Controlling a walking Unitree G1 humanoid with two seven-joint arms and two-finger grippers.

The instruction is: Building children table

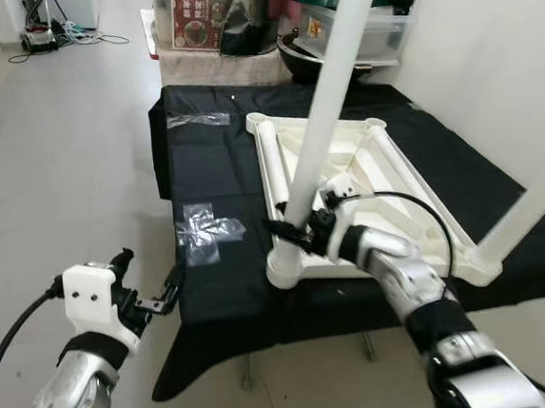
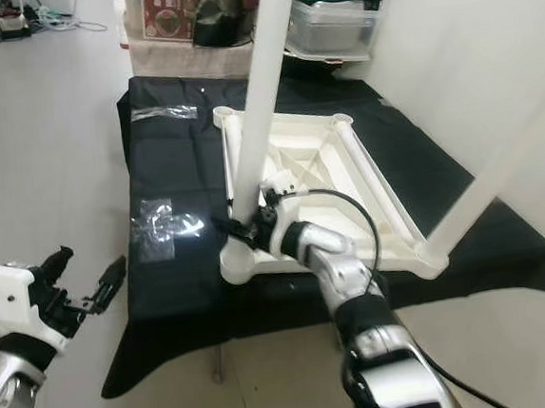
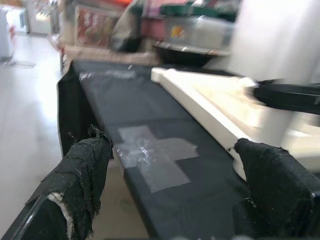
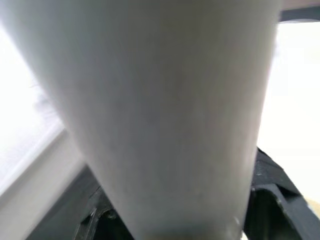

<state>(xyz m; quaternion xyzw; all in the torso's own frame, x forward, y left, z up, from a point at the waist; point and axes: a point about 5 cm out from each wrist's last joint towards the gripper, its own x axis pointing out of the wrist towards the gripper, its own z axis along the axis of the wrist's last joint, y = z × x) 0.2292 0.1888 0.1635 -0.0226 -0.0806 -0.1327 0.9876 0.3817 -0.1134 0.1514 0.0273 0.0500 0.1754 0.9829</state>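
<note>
Work surface: a black cloth-covered table (image 1: 203, 172), clear tape patches (image 1: 203, 231) stuck at its 9 o'clock side.
Tabletop: the white children's table (image 1: 365, 172) lies upside down on the cloth, frame up.
Leg: one white table leg (image 1: 327, 113) stands in the corner socket (image 1: 287, 265) at the tabletop's 7 o'clock, leaning toward 1 o'clock.
Right gripper (image 1: 299, 230): fingers closed around the leg just above the socket.
Left gripper (image 1: 151, 291): fingers spread wide, holding nothing, off the cloth's 8 o'clock edge.
Doing it well: likely straighten the leg over the socket, then press down evenly; the free gripper could steady the frame.
</note>
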